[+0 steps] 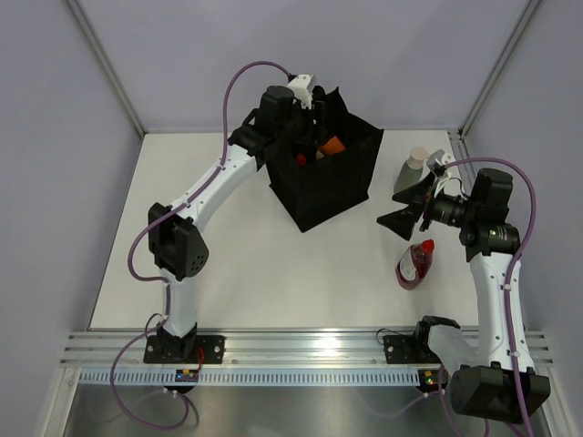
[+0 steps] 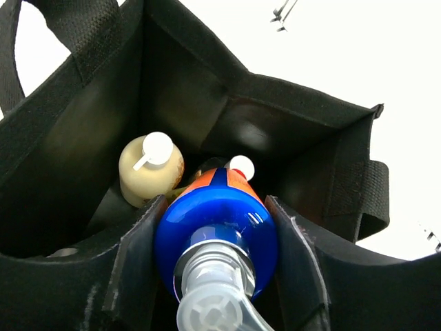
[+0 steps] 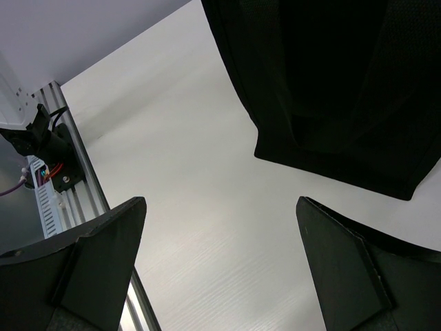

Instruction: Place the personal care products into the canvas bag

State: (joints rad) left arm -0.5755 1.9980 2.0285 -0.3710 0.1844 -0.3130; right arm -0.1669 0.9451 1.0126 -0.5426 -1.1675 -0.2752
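Left pincer (image 2: 217,265) hangs over the bag (image 2: 207,89) at the upper middle of our top view, its fingers (image 2: 138,276) opening around a blue bottle (image 2: 213,227) at the bag's mouth. Deeper in the bag we see a cream bottle (image 2: 148,169). Right pincer (image 1: 407,205) stands wide open and empty at the right, just beside a grey-green bottle (image 1: 412,171). Lower down, a dark red bottle (image 1: 416,262) stands on the table (image 1: 273,273).

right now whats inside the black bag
In the canvas bag: a cream bottle, a blue bottle being released by the left tool, and a white cap whose bottle it covers.
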